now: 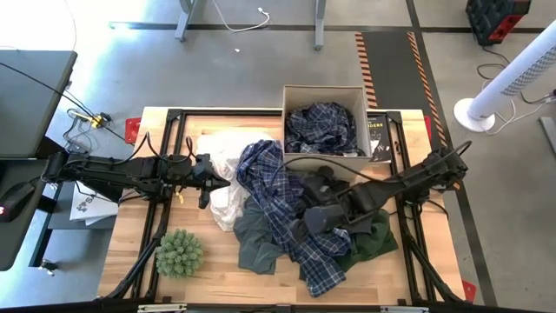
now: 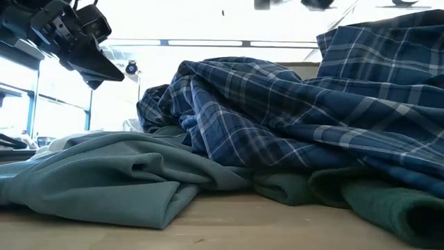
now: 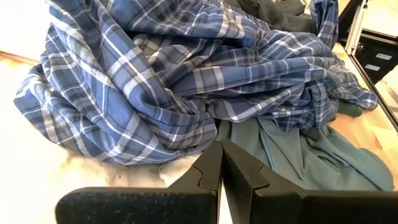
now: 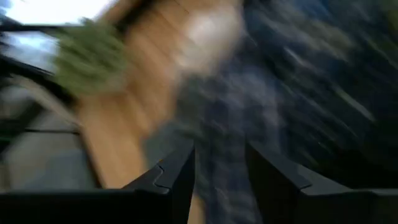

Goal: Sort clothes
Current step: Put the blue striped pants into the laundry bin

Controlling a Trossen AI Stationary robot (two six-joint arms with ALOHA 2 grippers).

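Note:
A blue-and-white plaid shirt [image 1: 280, 204] lies heaped mid-table over a grey-green garment [image 1: 254, 245] and a dark green one [image 1: 375, 241]. It also shows in the left wrist view [image 3: 186, 81]. A white garment [image 1: 224, 165] lies at the heap's left. Another plaid garment [image 1: 323, 127] fills a cardboard box [image 1: 295, 94]. My left gripper [image 3: 221, 167] is shut and empty, raised over the white garment [image 3: 37, 180] beside the plaid heap. My right gripper [image 4: 221, 168] is open and empty above the plaid heap; it also shows in the high view [image 1: 314, 219].
A small spiky green ball [image 1: 180, 253] sits near the table's front left corner. The box stands at the far edge, middle. Bare wood [image 1: 217, 269] lies along the near edge between the ball and the heap. Dark frame rails [image 1: 161, 130] run along the table's sides.

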